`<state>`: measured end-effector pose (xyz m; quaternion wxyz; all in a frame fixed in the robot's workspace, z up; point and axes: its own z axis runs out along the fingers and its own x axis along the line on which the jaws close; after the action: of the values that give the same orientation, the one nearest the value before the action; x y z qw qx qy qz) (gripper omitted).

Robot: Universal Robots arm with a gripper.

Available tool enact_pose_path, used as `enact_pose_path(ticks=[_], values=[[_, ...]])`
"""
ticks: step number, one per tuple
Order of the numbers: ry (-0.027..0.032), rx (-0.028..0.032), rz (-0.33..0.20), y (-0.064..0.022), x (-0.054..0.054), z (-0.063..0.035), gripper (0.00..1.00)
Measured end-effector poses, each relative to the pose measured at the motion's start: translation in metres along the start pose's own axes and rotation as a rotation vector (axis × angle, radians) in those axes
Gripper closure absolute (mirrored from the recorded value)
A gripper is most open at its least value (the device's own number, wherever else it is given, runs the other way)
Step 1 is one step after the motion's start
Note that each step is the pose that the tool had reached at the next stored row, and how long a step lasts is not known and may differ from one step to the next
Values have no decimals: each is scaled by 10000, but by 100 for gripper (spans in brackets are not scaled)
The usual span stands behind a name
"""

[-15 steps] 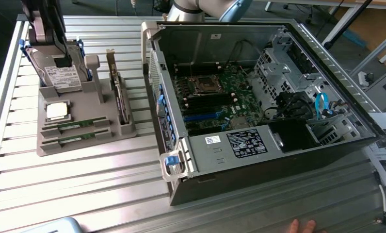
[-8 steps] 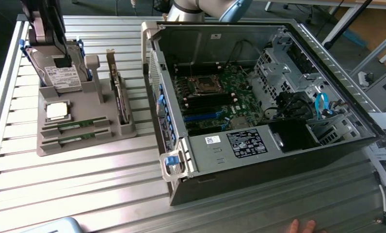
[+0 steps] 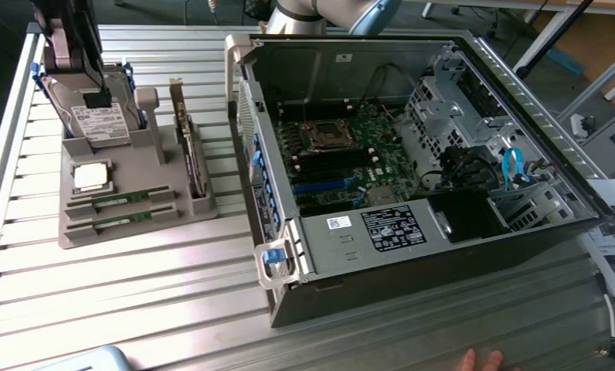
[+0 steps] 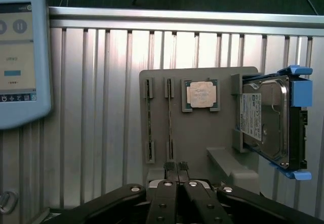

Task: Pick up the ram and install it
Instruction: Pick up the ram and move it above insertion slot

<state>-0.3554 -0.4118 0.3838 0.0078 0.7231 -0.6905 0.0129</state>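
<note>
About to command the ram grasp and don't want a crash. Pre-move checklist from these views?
1. End effector open for grasp: not ok, shut and empty.
2. Thin green ram sticks seated in grey plastic fixture tray: ok, two there.
3. Black-and-silver metal computer case open: ok.
4. Long black slots on green motherboard free: ok.
5. Person's hand clear of ribbed metal table: not ok, at its edge.

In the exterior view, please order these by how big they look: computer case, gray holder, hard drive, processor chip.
1. computer case
2. gray holder
3. hard drive
4. processor chip
The differences are plain, so none tie.
</note>
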Motion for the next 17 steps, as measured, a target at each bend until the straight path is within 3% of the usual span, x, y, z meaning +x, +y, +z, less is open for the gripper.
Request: enact_pose_path(ticks=[1, 5, 8, 17], values=[[-5, -1, 0, 0, 0, 0, 89], [-170, 7, 1, 0, 1, 0, 89], [-361, 15, 3, 0, 3, 0, 89], [-376, 15, 3, 1, 4, 25, 89]])
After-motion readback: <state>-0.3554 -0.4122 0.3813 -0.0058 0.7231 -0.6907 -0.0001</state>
